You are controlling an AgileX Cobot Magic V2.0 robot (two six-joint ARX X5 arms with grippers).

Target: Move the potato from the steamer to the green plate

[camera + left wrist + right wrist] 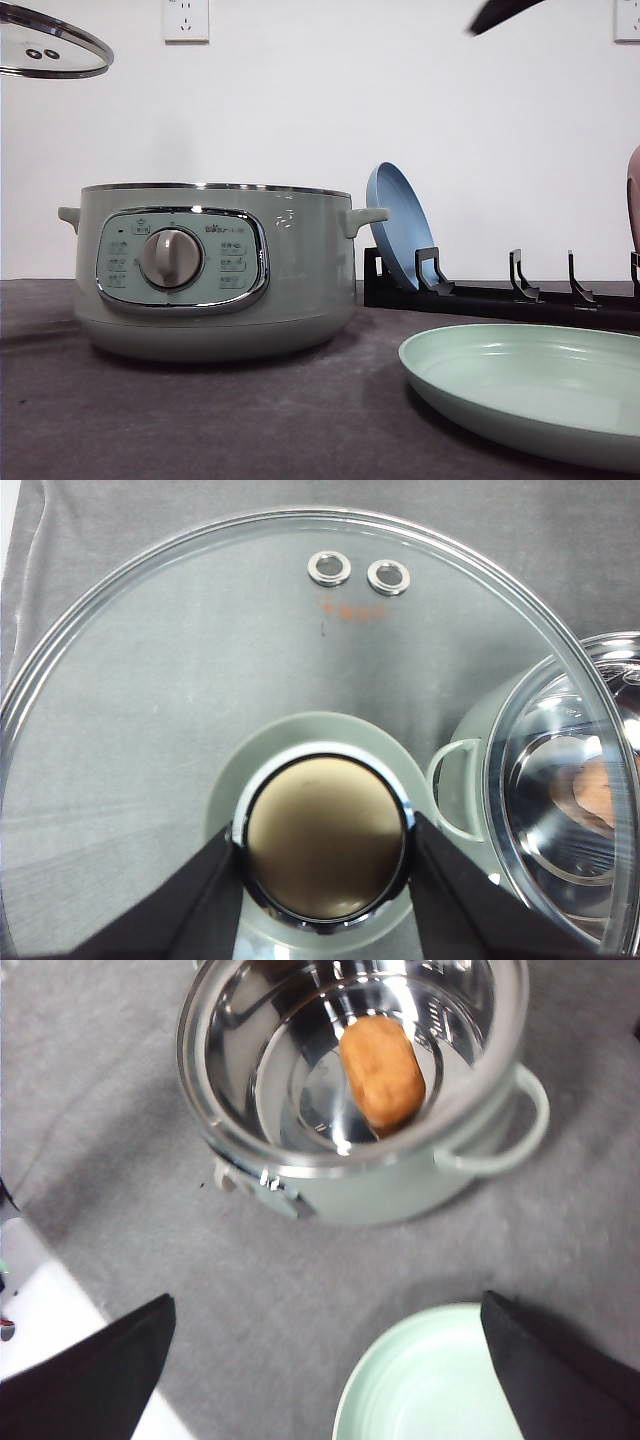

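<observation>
In the front view you see the steamer point(210, 270) open on the grey cloth point(200, 420), with free cloth between it and the green plate point(530, 395) at near right. The glass lid point(50, 42) hangs high at the left.

In the left wrist view your left gripper point(325, 850) is closed on the lid's knob point(325, 852).

In the right wrist view the right gripper point(325, 1360) is wide open and holds nothing. The potato point(382, 1070), a smooth matte oblong, lies in the shiny steel bowl; its long axis runs about from the panel side to the back.
</observation>
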